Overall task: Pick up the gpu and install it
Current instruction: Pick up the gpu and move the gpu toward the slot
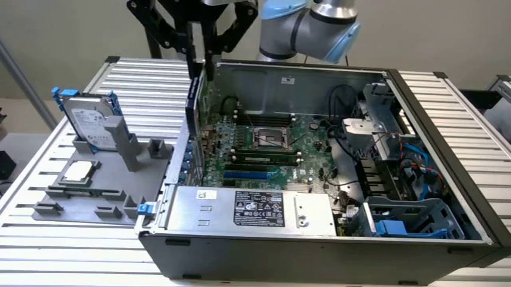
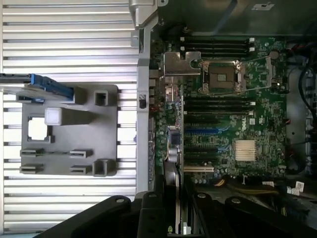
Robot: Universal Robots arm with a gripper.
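The gpu (image 1: pixel 191 95) hangs edge-on as a thin dark card along the left wall of the open computer case (image 1: pixel 447 149), above the slot side of the green motherboard (image 1: pixel 271 143). My gripper (image 1: pixel 200 57) comes down from above and is shut on the card's upper edge. In the wrist view the gpu (image 2: pixel 174 148) runs as a narrow strip out from between my black fingers (image 2: pixel 148 208), and its grey metal bracket (image 2: pixel 176 64) sits inside the case's rear edge beside the CPU socket.
On the exterior view's left, a grey fixture (image 1: pixel 88 191) carries a silver hard drive in a blue frame (image 1: pixel 90 122) and a white square chip (image 1: pixel 78 171). The power supply (image 1: pixel 248 209) fills the case front. Blue drive cages (image 1: pixel 407 221) and cables crowd the right.
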